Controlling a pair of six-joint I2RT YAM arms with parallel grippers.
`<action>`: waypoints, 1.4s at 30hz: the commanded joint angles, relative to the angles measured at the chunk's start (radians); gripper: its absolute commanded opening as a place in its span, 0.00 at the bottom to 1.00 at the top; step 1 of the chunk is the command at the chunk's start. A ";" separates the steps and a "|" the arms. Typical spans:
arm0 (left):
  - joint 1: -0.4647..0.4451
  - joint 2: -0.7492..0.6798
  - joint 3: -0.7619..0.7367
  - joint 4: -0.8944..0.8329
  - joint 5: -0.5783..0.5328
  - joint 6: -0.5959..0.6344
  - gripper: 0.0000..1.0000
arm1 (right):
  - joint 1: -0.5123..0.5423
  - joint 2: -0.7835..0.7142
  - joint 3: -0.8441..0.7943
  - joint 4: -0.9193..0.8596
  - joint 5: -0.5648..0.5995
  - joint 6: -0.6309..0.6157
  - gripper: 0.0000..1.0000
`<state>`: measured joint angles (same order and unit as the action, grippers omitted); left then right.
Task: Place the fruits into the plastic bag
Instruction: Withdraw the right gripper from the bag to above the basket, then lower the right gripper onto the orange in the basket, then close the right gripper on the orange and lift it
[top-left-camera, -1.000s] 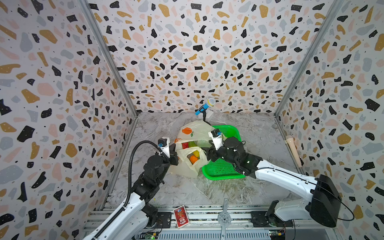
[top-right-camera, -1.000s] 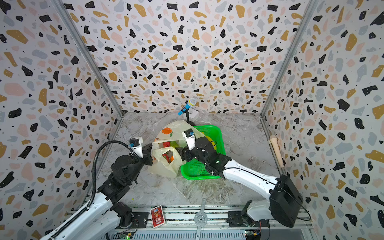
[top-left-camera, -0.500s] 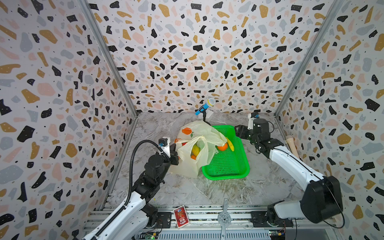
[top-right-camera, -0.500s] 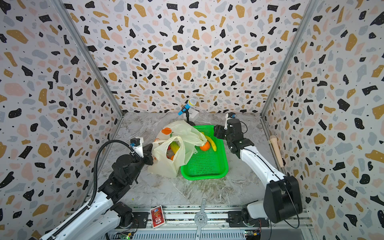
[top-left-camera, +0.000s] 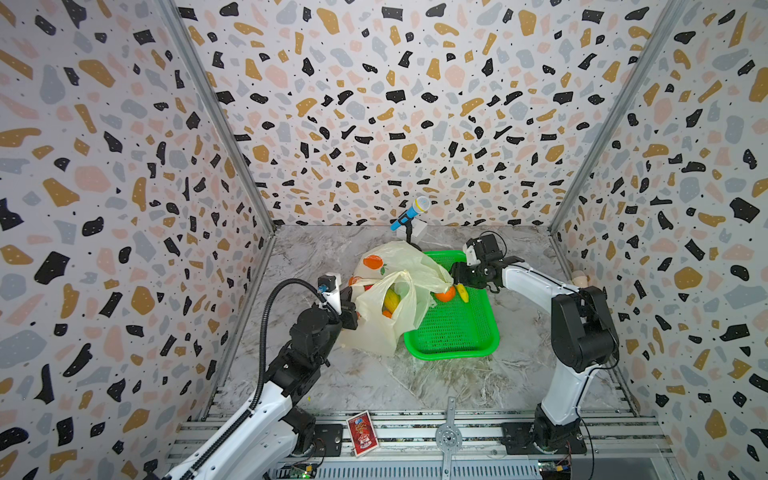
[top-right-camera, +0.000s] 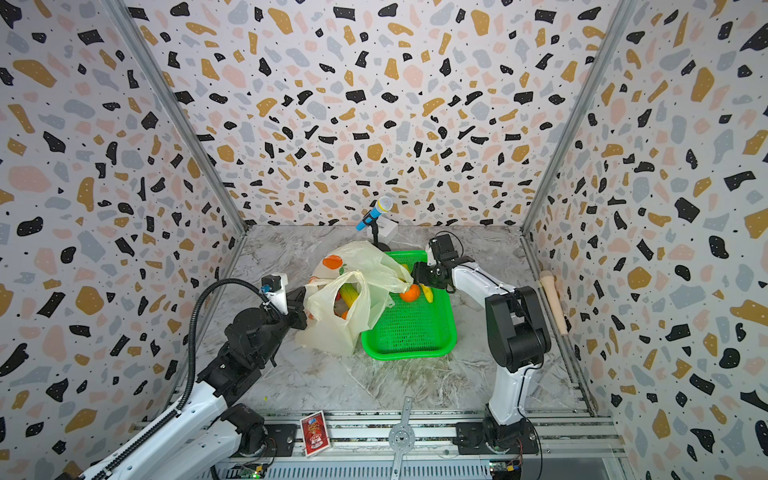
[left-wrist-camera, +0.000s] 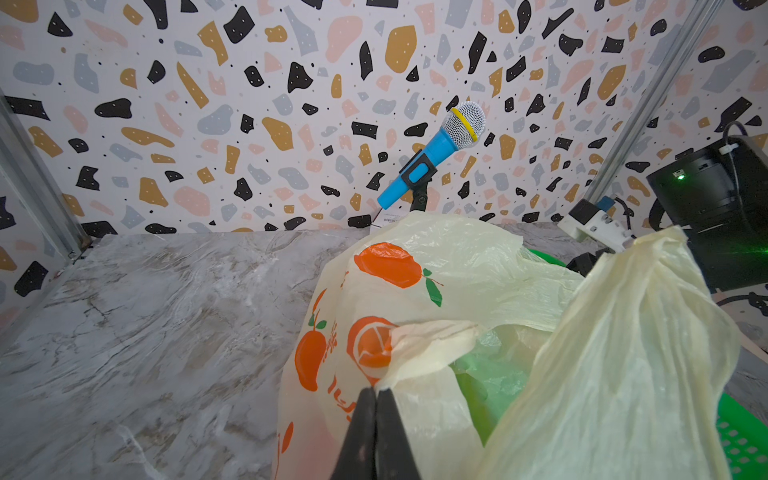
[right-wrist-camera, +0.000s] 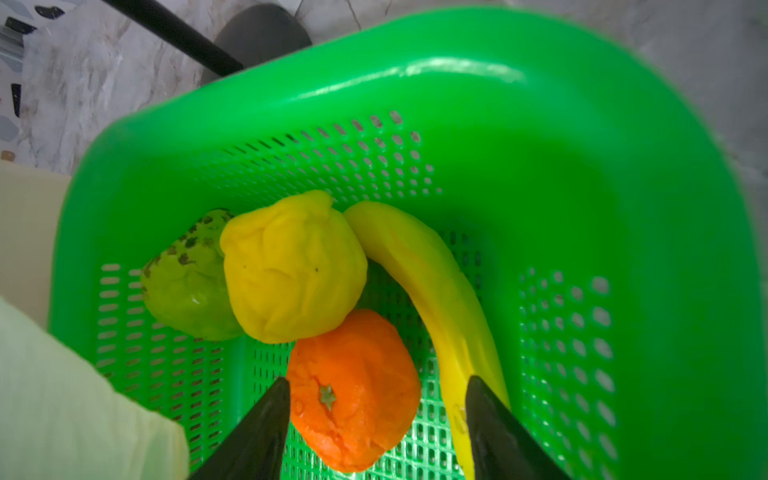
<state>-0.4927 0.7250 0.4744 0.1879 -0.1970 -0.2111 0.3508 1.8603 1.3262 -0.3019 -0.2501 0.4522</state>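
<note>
Closed left hand (left-wrist-camera: 375, 394) on plastic bag (left-wrist-camera: 457, 266) edge, microphone (left-wrist-camera: 440, 145) behind

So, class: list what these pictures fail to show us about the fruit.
- Fruits inside the plastic bag: both top views, its film hides most.
- Lemon and bumpy green fruit: both top views, bag flap largely covers them.
- Red card: top views, print too small.

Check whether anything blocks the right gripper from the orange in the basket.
Nothing visible does: the right gripper hangs open over the orange in the green basket, a finger on either side. The banana lies close by one fingertip.
</note>
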 joint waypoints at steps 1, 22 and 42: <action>0.003 0.000 0.024 0.046 -0.014 0.017 0.00 | 0.023 -0.011 0.020 -0.035 -0.009 -0.021 0.70; 0.003 0.016 0.014 0.056 -0.012 0.022 0.00 | 0.130 0.161 0.128 -0.145 0.222 -0.093 0.77; 0.003 0.000 0.021 0.056 0.005 0.024 0.00 | 0.123 -0.384 -0.216 0.005 0.216 0.020 0.48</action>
<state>-0.4927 0.7391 0.4744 0.1894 -0.1955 -0.1974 0.4763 1.5925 1.1229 -0.3359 -0.1001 0.4389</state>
